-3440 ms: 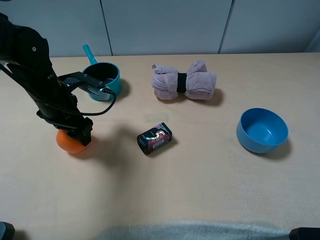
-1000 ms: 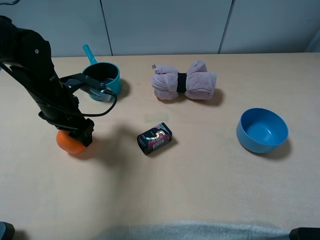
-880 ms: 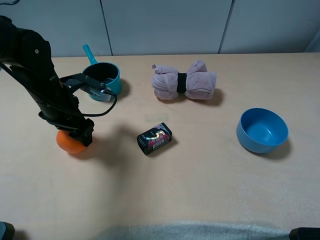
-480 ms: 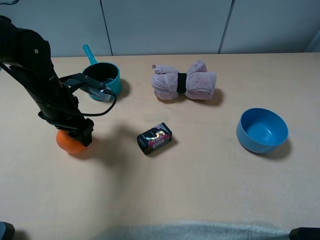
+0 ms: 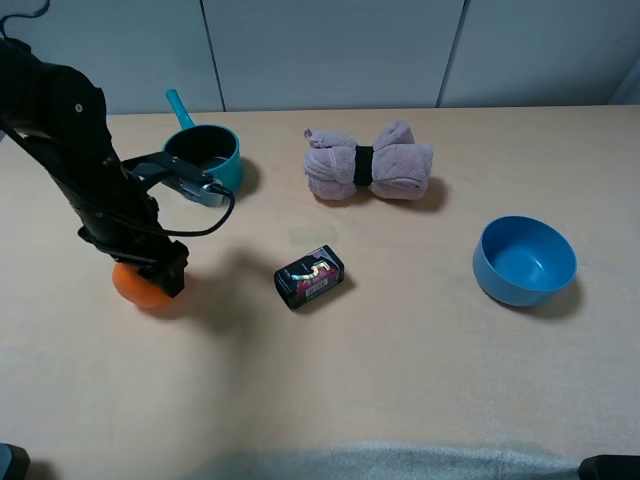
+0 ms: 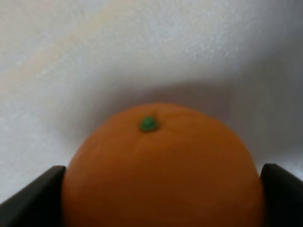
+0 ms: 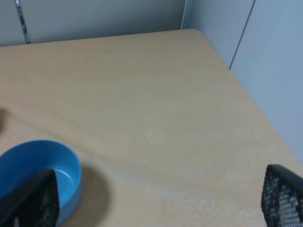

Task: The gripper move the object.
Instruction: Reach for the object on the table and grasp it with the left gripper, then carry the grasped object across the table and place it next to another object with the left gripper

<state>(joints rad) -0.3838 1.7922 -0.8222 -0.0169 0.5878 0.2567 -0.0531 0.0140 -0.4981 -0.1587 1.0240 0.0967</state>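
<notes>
Exterior high view: has anything shifted over the last few seconds?

Hardly. The left gripper (image 5: 158,272) was already down on the orange ball (image 5: 135,286) near the left edge of the desk (image 5: 400,370), and both are in the same spot now. Only the upper part of the arm has leaned a touch. The ball looks as if it sits on the desk, with its shadow close under it.

So is it gripped?

I'd say so. From the left wrist the ball fills the whole gap, with a dark jaw tip hard against each side, so the jaws are closed on it at a middling width. My reading is that the grasp is made and the lift or carry hasn't started.

And the other arm?

The right gripper (image 7: 161,203) hangs off to the right by the blue bowl (image 5: 525,260), jaws wide with nothing between them.

What about the surface and the room?

It's a pale, smooth wooden desk. The teal pot (image 5: 205,155) is just behind the arm, the small black box (image 5: 309,275) is near the ball, and the pink rolled towel (image 5: 368,160) is further back. All of them sit clear of the ball. Behind the desk runs a plain grey panelled wall (image 5: 330,50).
</notes>
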